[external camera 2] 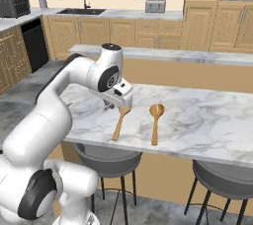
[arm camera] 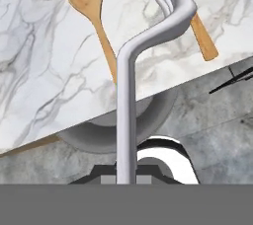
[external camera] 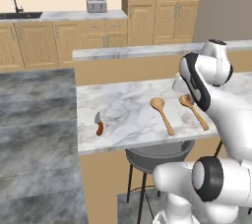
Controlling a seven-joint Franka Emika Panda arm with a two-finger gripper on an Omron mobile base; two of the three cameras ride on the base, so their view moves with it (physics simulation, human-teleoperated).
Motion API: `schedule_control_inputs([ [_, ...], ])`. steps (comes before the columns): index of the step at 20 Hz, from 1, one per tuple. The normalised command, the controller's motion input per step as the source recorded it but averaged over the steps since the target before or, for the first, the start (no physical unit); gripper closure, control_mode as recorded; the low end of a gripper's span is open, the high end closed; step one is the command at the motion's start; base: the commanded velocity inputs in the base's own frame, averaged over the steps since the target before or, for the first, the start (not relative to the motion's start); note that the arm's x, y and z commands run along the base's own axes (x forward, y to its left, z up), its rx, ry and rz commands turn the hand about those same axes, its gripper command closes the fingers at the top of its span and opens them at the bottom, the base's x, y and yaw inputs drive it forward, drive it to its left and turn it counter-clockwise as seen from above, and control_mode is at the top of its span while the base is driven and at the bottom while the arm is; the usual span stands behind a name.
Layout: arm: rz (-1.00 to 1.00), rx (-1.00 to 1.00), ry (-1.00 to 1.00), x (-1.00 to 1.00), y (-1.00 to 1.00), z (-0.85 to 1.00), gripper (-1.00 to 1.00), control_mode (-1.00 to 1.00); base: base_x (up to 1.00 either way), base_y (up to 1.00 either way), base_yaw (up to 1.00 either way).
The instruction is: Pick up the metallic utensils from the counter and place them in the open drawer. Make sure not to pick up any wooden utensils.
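Above the counter edge, hand pinching fork, knife well apart

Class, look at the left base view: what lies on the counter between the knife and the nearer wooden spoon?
Nothing: between the knife and the nearer wooden spoon, the left base view shows bare marble counter.

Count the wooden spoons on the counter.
2. One wooden spoon lies mid-counter; the other wooden spoon lies just to its right, near the arm. More could be hidden behind the arm.
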Motion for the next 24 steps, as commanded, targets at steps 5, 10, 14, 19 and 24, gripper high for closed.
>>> schedule_control_inputs([
  [5,0.00,-0.03,0.05,-0.40,0.79,-0.01,1.00,-1.00,0.00,0.00,0.00],
  [10,0.00,-0.02,0.07,-0.15,0.42,-0.05,1.00,-1.00,0.00,0.00,0.00],
  [14,0.00,0.00,0.01,0.00,0.17,-0.06,1.00,-1.00,0.00,0.00,0.00],
  [19,0.00,0.00,0.00,0.00,0.00,0.00,1.00,-1.00,0.00,0.00,0.00],
  [24,0.00,0.00,0.00,0.00,0.00,0.00,1.00,-1.00,0.00,0.00,0.00],
])
